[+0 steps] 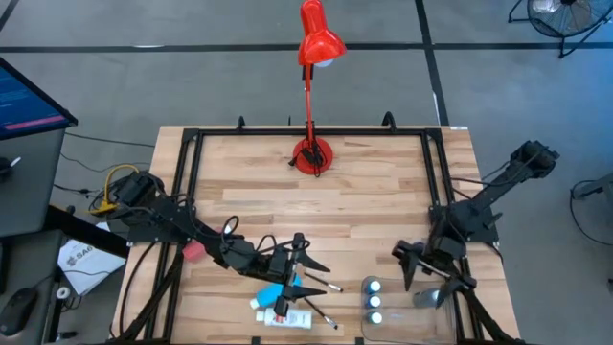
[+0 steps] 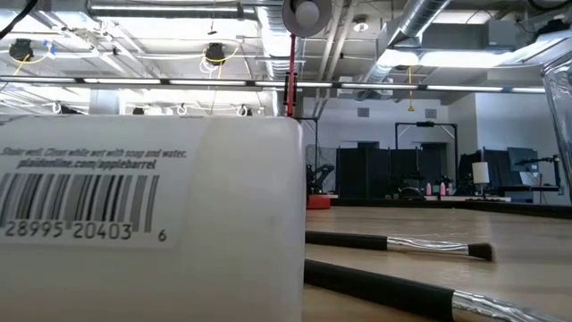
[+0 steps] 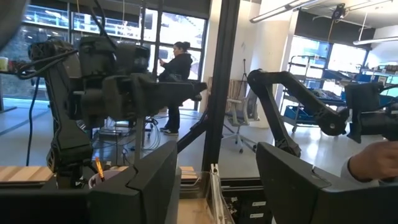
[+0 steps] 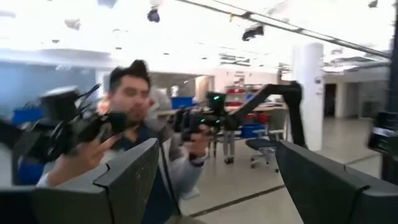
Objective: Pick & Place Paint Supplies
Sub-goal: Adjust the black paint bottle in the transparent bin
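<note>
Left arm: reaches in from the table's left edge, stretched high above the boards toward the front centre.
Left gripper point(image 1: 299, 251): sits at the end of that reach, near the table's front; in the left wrist view its two dark fingers point(image 3: 149, 180) stand apart with a clear gap and nothing between them.
Right arm: comes in from the middle of the table's right edge, elbow bent, forearm angling down to the front right.
Right gripper point(image 1: 414, 261): points inward near the front right; fingers point(image 4: 134, 174) spread wide, gap bare.

Bright overhead lighting; right wrist view motion-blurred.
</note>
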